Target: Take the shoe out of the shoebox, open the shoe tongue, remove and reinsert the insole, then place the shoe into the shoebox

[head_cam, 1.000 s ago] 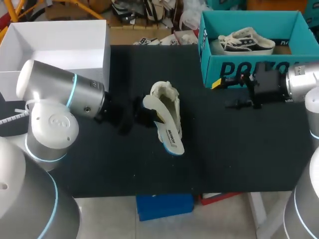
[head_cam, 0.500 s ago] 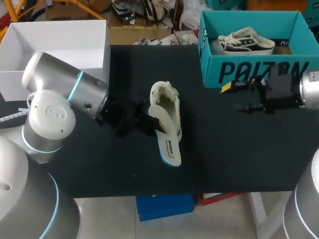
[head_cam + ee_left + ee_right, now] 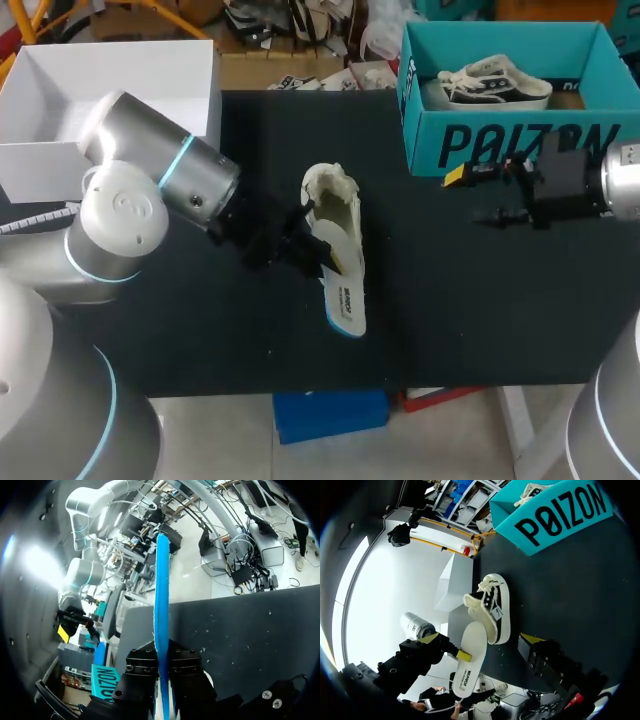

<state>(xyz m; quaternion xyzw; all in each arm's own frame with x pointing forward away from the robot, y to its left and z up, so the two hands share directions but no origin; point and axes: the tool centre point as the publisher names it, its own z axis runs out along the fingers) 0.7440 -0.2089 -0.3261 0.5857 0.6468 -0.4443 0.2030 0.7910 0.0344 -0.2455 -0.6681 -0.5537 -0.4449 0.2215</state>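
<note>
I'm watching the left gripper (image 3: 318, 255) clamping the insole (image 3: 341, 290) between its fingers. The left wrist view is showing the insole (image 3: 161, 605) edge-on, running straight out from the closed fingers. Over the last second the left arm has been swinging in toward the middle of the table (image 3: 480, 300). The insole has shifted with it and is now lying right alongside the shoe (image 3: 335, 205), its free end sticking out past the sole.

The shoe is standing upright on its sole in the middle of the table, well apart from the teal shoebox (image 3: 500, 140). From the right wrist view the insole (image 3: 468, 655) looks wholly out of the shoe (image 3: 495, 607), though I can't be certain its far end isn't touching the opening.

The right gripper (image 3: 472, 195) has been pulling back toward its own side and is now hovering just in front of the shoebox, fingers apart and holding nothing.

So I'm reading the removal as done and the reinsertion as the step coming up. Nothing is steadying the shoe.
</note>
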